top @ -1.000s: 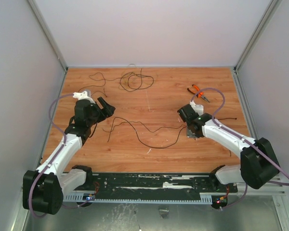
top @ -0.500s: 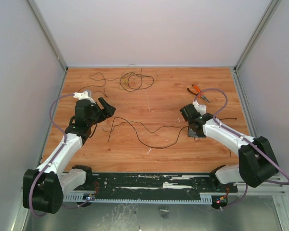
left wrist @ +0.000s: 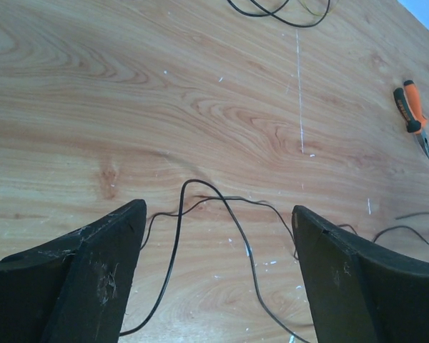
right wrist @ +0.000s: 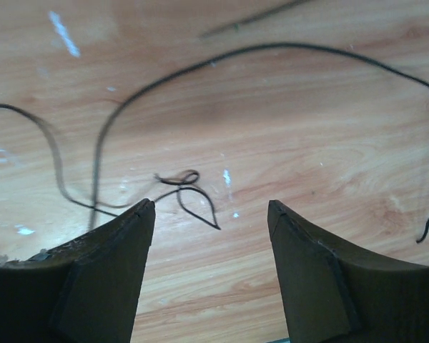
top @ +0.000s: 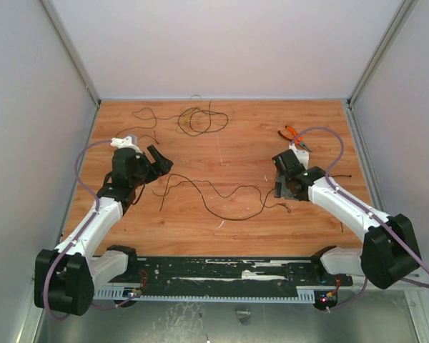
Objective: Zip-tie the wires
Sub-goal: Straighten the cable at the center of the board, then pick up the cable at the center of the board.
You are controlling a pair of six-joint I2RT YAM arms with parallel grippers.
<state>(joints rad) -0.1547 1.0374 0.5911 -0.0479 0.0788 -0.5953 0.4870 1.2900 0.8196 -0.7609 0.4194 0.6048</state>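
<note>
The wires lie loose on the wooden table (top: 222, 153). One long thin black strand (top: 222, 194) runs across the middle, and a looped tangle (top: 200, 121) sits near the back. My left gripper (top: 159, 158) hovers open over the strand's left end. In the left wrist view its fingers (left wrist: 93, 271) straddle a wire loop (left wrist: 179, 217) without touching it. My right gripper (top: 279, 177) stands open at the strand's right end. In the right wrist view, the curled wire end (right wrist: 188, 174) rests on the wood just ahead of the right gripper (right wrist: 210, 203), with nothing between the jaws.
Orange-handled pliers (top: 293, 135) lie at the back right, also seen as pliers (left wrist: 412, 118) in the left wrist view. A short stray strand (top: 339, 176) lies right of the right arm. White walls close in the table on three sides.
My right gripper has gone from shut to open and has drawn back a little, leaving the wire's curled end on the table. The left arm has barely moved.
</note>
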